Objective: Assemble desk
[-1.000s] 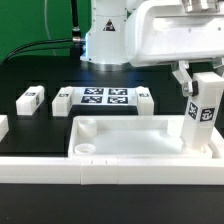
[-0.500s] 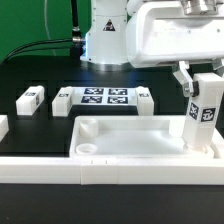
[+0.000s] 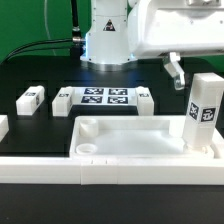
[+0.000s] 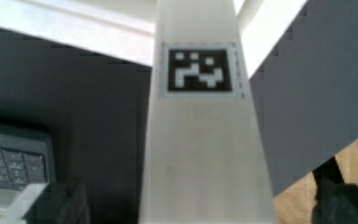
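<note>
1. The tabletop (image 3: 140,135) lies flat, rim up, near the front of the black table (image 3: 30,70). It sits just behind the long white border bar (image 3: 100,172). A round socket (image 3: 88,150) shows in its near corner on the exterior view's left.
2. The upright leg (image 3: 203,112) stands vertical in the tabletop's near corner on the exterior view's right, with its foot inside the rim. Its tag (image 3: 203,113) faces the exterior camera.
3. In the wrist view the same leg (image 4: 201,150) fills the middle of the picture, with a tag (image 4: 201,70) high on its face.
4. The gripper (image 3: 200,70) hangs at the top of the upright leg with its jaws spread wide and holding nothing. One finger (image 3: 175,70) shows to the exterior view's left of the leg with a clear gap between them. The other finger is hidden in that view.
5. In the wrist view a dark finger (image 4: 60,205) sits off to one side of the leg. I cannot tell whether it touches the leg.
6. Three loose legs lie on the table beyond the tabletop (image 3: 32,99) (image 3: 63,100) (image 3: 144,97). Two of them flank the marker board (image 3: 105,97).
7. A white piece (image 3: 3,125) is cut off by the exterior view's left edge, and I cannot tell what it is.
8. The robot base (image 3: 105,40) stands behind the marker board.
</note>
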Controlling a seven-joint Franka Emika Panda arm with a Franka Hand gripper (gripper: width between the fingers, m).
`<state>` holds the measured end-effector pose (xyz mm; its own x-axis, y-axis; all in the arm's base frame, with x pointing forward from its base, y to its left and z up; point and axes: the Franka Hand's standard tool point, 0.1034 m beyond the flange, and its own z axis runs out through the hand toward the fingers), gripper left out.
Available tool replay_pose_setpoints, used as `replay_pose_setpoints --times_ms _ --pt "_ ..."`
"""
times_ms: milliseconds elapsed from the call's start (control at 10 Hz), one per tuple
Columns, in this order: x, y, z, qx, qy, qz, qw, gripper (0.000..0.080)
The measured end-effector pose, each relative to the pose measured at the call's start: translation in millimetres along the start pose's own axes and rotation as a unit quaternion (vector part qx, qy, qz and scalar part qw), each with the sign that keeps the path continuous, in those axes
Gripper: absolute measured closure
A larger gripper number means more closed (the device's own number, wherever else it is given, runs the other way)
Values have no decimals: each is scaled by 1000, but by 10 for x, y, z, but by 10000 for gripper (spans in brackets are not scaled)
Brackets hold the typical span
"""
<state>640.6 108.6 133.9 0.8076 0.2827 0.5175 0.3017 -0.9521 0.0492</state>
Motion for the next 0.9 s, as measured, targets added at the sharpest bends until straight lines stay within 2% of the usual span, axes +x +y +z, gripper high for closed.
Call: replay_pose_setpoints --times_ms 300,600,700,800,900 --pt "107 38 -173 -8 10 4 1000 150" --pt "84 27 -150 -7 7 3 1000 150" --pt "49 15 -130 -4 -9 3 1000 150" --pt "0 55 -96 -6 -11 8 1000 150" --pt "-112 37 -40 1 -55 26 998 150"
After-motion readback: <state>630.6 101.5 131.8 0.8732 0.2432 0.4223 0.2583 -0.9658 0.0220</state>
